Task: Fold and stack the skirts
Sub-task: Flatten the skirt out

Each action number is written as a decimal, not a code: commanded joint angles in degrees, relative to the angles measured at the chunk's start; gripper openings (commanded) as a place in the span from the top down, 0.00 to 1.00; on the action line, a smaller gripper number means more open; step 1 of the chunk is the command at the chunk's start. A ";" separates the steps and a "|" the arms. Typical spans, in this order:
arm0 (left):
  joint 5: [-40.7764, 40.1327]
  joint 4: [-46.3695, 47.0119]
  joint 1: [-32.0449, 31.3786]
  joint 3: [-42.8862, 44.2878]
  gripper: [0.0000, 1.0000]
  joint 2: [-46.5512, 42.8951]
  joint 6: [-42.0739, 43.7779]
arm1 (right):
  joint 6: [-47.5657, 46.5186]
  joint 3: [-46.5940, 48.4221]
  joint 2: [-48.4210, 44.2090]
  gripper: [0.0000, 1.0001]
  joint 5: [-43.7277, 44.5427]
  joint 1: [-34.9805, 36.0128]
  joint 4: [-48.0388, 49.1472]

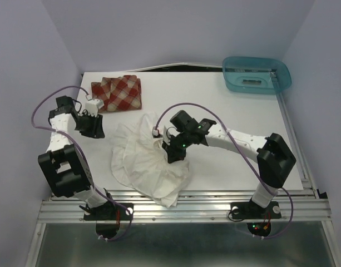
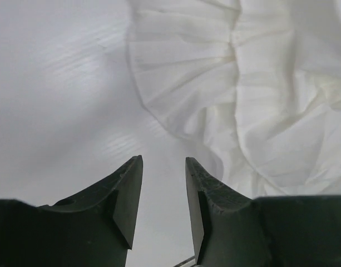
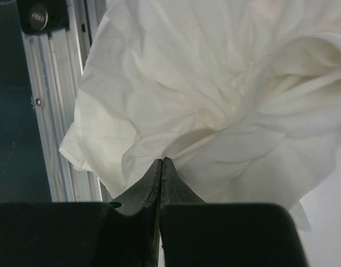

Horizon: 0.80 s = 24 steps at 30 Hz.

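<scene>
The right gripper (image 3: 161,162) is clenched, its two dark fingers pressed flat together on a pinched fold of the white skirt (image 1: 151,167), and the cloth gathers into creases that run toward the fingertips. In the overhead view this grip sits at the middle of the frame, on the upper part of the skirt. The skirt spreads crumpled across the centre of the table (image 1: 231,111), and its lower hem drapes over the metal rail (image 1: 215,194) along the bottom edge. The left gripper (image 2: 163,194) is released, its jaws parted with only bare table between them, just beside the ruffled left edge of the white skirt. The plaid skirt (image 1: 117,93) lies folded at the upper left of the table, apart from the white one. A teal basket (image 1: 256,75) stands at the upper right corner.
</scene>
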 commanded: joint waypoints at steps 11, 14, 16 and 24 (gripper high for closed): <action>2.46 5.13 -23.30 12.23 0.51 -0.55 -12.61 | -1.17 -11.31 -3.64 0.99 8.91 9.44 9.10; 3.88 3.19 -29.19 15.31 0.51 2.80 -10.43 | -3.90 -12.90 -4.78 0.99 13.31 11.02 8.67; 3.09 2.40 -33.57 17.41 0.51 4.38 -9.37 | -4.61 -13.34 -4.78 0.99 14.37 11.55 7.70; -2.79 2.92 -43.70 18.56 0.51 11.05 -10.15 | -5.58 -14.57 -7.15 0.99 13.23 11.56 5.60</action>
